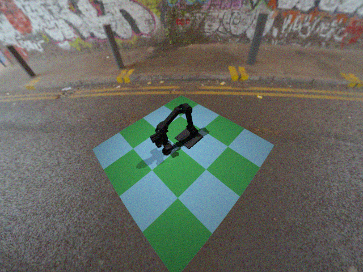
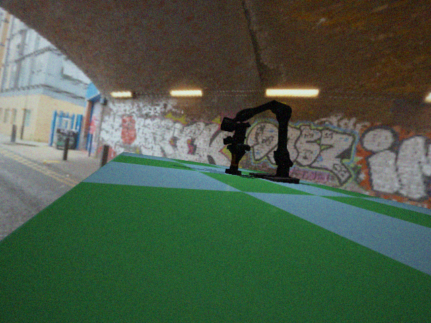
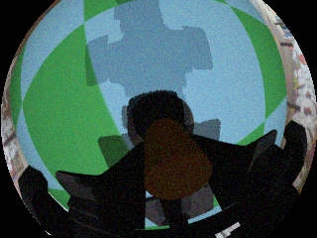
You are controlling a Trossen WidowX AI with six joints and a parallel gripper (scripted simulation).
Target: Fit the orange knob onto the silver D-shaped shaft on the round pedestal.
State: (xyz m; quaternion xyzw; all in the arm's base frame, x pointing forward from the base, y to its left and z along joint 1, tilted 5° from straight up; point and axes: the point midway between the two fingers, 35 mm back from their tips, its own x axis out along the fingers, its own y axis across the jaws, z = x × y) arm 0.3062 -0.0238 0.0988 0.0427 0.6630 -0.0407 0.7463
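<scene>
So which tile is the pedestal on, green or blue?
A blue one: the pedestal stands on the pale blue tile beside the arm's base plate, under the orange knob in the jaws.

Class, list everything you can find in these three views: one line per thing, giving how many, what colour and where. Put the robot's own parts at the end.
knob: one, orange, dim in shadow, between the gripper's fingers, over the pedestal
pedestal: one, dark, round, on a light blue tile under the knob; its shaft is hidden
checkered floor: one, green and light blue squares, on the road
bollards: three, dark, by the graffiti wall
base plate: one, dark, under the arm
arm: one, black, arched
gripper: one, black, shut on the knob
</scene>
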